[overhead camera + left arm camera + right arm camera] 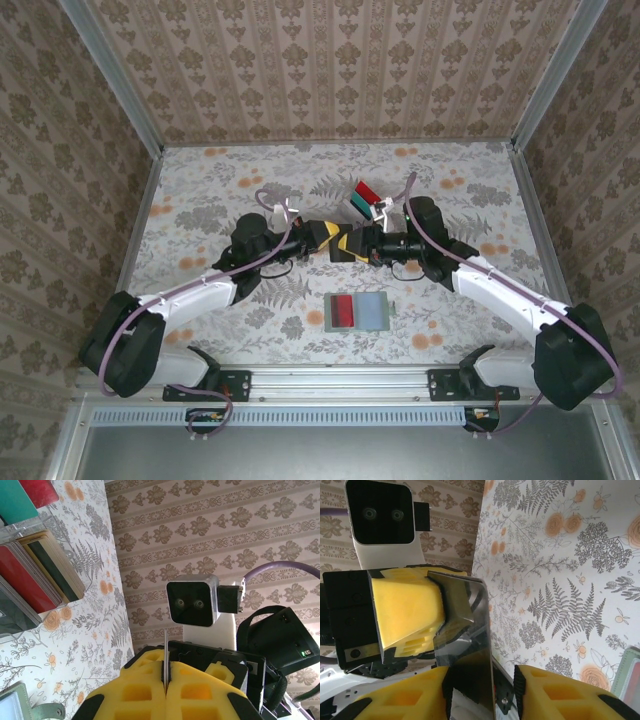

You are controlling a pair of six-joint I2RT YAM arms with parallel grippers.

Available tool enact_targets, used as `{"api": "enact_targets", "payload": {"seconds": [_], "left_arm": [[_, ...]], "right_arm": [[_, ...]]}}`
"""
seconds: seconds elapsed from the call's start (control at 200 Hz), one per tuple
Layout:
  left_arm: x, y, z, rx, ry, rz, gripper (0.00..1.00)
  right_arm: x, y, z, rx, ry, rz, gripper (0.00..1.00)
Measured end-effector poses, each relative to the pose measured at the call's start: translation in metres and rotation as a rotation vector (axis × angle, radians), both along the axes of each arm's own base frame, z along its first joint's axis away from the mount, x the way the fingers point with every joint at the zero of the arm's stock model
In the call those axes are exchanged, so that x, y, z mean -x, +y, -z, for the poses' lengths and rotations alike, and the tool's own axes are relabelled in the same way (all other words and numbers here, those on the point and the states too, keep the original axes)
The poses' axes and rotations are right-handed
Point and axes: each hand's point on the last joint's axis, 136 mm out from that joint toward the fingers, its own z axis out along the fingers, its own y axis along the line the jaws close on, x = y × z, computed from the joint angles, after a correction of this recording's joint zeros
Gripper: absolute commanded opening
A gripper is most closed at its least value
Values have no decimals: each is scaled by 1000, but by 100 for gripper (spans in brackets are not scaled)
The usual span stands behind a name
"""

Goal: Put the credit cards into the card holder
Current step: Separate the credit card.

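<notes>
Above the middle of the table the two arms meet nose to nose. The left gripper (325, 238) is clenched on one edge of a black card (465, 630). In the left wrist view the card (165, 647) shows as a thin edge pinched between the yellow fingers (145, 692). The right gripper (368, 245) faces it from 3 o'clock. Its jaws stand apart either side of the card's free edge, with a gap showing on at least one side, so it is released and not gripping. The card's long axis runs along the 12-to-6 line, across the line between the two grippers, and it looks roughly level with the table. The card holder (375, 312) lies open on the table at 6 o'clock from that meeting point, near the arm bases, with a red card (343, 311) already in its left half. The clear rack (372, 208), with more cards in it, sits at about 1 o'clock. The right gripper looks slightly nearer the holder's free half, so the coming move probably depends on it closing on the card as the left lets go.
</notes>
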Motion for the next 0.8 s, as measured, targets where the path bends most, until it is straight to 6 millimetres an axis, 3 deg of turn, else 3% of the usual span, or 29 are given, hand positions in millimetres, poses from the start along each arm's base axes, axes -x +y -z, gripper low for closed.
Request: {"api": "enact_targets", "payload": {"seconds": [0.3,0.8], "left_arm": [[0,1,2,7,18,-7,17],[-3,3,7,-1,26,-30,15]], "right_arm": [[-7,-7,5,40,9,49,30],[-16,-17,4,53,10,120,17]]}}
